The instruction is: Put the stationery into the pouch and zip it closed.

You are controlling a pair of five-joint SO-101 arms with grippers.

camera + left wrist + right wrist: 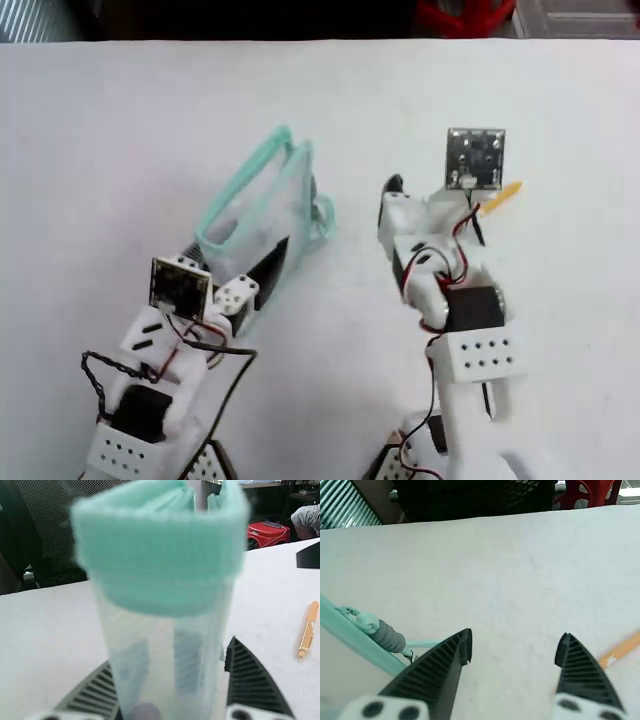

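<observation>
- The left pincer (170, 700) is clamped on the near end of a clear, teal-edged pouch (285, 205).
- The pouch stands on the white worktop (120, 130), at 9 o'clock from centre.
- The right pincer (515, 655) is spread wide and holds nothing, at 3 o'clock from the pouch.
- An orange pen (502, 194) lies at 3 o'clock from that pincer.

High: looks steeply down from a fixed spot above the white table (100, 120), its far edge along the frame's top. Left wrist: pressed close against the pouch (160, 580), facing level across it. Right wrist: low, tilted forward. Shared by all: pouch, orange pen (307, 630).
</observation>
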